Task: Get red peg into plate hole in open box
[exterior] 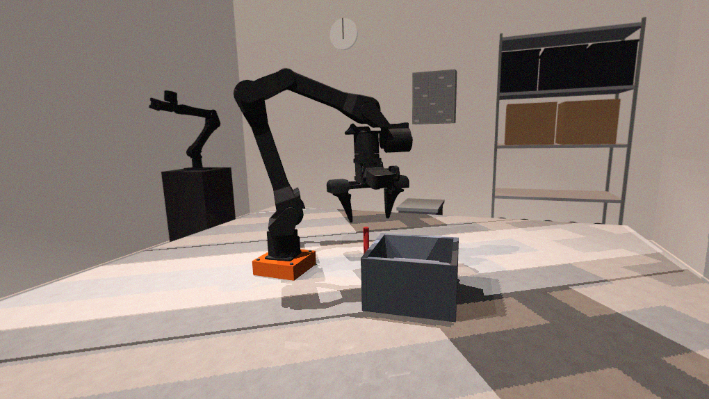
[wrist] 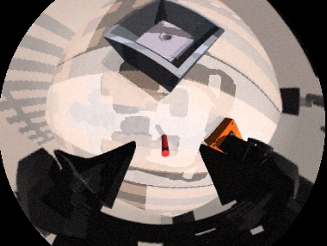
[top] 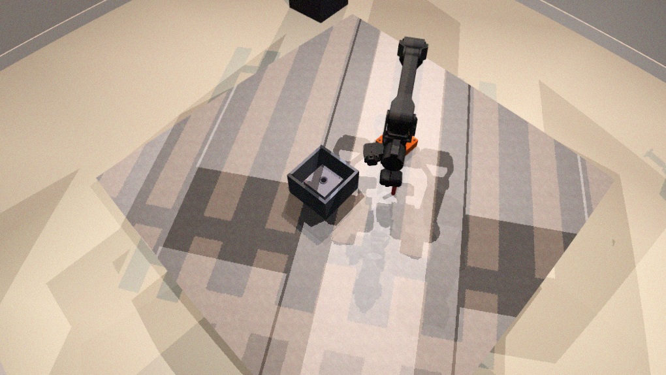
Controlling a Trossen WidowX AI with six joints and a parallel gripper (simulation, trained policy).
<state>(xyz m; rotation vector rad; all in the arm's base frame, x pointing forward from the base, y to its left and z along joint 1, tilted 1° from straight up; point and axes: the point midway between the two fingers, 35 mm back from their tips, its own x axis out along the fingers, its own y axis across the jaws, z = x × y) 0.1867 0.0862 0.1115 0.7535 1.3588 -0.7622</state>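
Tabletop [top: 241, 186] [exterior: 198, 357] [wrist: 86, 107] stripes spread beneath a wide-open claw [top: 391, 185] [exterior: 369, 219] [wrist: 169, 146], grey walls [top: 37, 18] [exterior: 297, 124] beyond.

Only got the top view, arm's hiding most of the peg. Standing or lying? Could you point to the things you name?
Observer: Standing. The exterior view shows the peg [top: 394, 190] [exterior: 365, 240] [wrist: 164, 145] upright.
Operator: Jaws down around it?
Observer: No, the exterior view shows them above its top, with a visible gap.
Operator: Open and roughly lined up?
Observer: Wrist view has the peg showing between the wide-open jaws, near mid-gap. Looks promising, though that view alone doesn't prove alignment.
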